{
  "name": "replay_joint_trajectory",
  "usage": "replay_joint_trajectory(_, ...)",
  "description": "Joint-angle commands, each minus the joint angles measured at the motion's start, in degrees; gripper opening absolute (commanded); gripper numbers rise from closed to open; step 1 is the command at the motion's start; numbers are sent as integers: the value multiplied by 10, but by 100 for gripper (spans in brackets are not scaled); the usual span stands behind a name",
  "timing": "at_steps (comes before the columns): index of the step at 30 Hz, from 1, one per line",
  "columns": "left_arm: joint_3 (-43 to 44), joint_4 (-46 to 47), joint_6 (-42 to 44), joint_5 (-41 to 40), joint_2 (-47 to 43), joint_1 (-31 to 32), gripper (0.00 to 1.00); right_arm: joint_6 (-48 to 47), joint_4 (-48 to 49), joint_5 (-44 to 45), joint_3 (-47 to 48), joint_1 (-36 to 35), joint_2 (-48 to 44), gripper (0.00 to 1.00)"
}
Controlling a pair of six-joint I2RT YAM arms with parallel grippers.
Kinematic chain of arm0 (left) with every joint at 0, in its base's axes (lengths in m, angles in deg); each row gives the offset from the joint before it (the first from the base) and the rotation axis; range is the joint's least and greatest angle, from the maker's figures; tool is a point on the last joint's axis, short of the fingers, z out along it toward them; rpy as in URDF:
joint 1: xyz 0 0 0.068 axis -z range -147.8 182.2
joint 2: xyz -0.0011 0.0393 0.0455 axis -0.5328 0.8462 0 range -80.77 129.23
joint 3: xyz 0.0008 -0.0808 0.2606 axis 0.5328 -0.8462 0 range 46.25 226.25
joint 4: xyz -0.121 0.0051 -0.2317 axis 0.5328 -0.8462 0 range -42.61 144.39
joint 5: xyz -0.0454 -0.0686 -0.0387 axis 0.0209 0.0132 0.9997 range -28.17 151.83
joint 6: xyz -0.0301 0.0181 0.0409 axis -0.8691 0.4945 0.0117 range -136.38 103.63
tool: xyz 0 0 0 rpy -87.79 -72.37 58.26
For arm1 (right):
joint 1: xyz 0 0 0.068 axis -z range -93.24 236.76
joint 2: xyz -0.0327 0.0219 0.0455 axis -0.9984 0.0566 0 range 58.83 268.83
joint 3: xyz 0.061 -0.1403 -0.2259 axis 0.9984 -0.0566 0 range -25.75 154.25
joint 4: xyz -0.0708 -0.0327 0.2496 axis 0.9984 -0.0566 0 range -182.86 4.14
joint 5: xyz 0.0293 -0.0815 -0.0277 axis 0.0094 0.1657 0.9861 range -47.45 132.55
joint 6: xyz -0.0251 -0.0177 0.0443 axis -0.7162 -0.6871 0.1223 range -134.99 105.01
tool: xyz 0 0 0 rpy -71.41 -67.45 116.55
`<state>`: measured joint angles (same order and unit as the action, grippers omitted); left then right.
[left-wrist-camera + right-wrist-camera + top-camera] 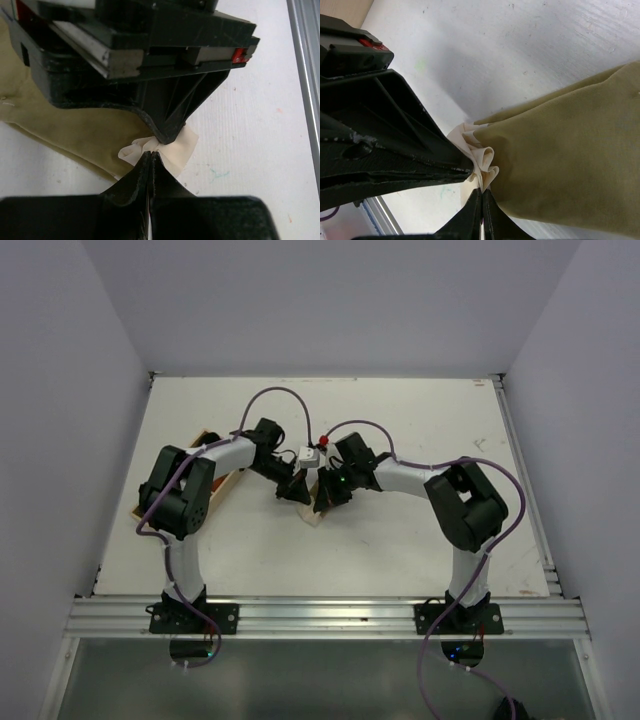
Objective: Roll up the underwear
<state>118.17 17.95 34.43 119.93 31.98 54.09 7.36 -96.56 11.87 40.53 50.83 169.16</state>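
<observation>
Two grippers, left gripper (pixel 151 156) and right gripper (pixel 481 192), each pinch one underwear (pixel 560 150) at its bunched cream edge.

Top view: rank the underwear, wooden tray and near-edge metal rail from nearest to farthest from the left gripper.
1. underwear: pinched in the left gripper, mid-table.
2. wooden tray: off to the left side.
3. metal rail: along the near edge.

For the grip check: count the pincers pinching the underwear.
2. The left pincer and the right pincer sit close together mid-table, both shut on the bunched cream edge of the underwear.
</observation>
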Motion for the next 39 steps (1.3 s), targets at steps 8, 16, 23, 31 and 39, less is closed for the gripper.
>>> replay_joint_trajectory(8, 17, 62, -53, -36, 8, -6, 0, 2, 2, 10, 10, 4, -19, 11)
replay_joint_trajectory(16, 26, 64, -73, -46, 21, -4, 0, 6, -16, 52, 14, 4, -44, 23)
replay_joint_trajectory(23, 30, 57, -76, -48, 29, -4, 0, 23, -11, 113, -18, 4, -101, 25)
replay_joint_trajectory(31, 36, 55, -82, -45, 34, -4, 0, -3, -19, 256, -55, -39, -183, 26)
replay_joint_trajectory(39, 48, 36, -86, -45, 45, -3, 0, -120, -25, 414, -41, -163, -199, 35)
